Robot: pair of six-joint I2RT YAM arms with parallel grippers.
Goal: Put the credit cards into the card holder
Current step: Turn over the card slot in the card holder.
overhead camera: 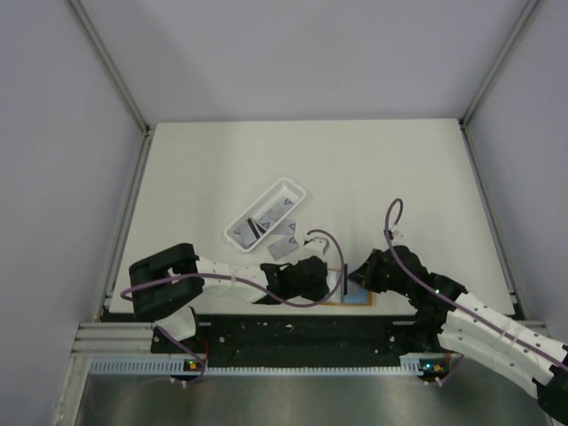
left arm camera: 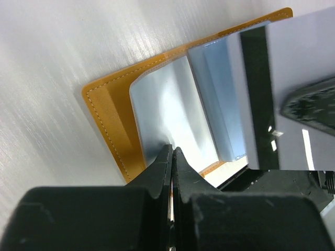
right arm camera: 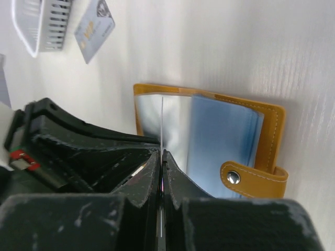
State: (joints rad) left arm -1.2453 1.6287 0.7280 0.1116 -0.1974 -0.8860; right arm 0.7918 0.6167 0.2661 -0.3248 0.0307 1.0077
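The card holder (left arm camera: 104,120) lies open at the table's near edge, orange-tan outside with pale grey sleeves inside; it also shows in the top view (overhead camera: 355,302) and in the right wrist view (right arm camera: 275,130), with its snap tab. My left gripper (left arm camera: 172,150) (overhead camera: 330,282) is shut on the edge of a pale inner sleeve. My right gripper (right arm camera: 161,152) (overhead camera: 358,272) is shut on a white credit card (left arm camera: 303,52) with a black stripe. The card stands on edge (right arm camera: 162,120) over the open sleeves. More credit cards (overhead camera: 284,244) lie on the table.
A long white plastic tray (overhead camera: 266,213) (right arm camera: 42,23) with cards in it stands behind the grippers, left of centre. Two loose cards lie beside it. The two grippers are close together over the holder. Metal rails run along the table's sides.
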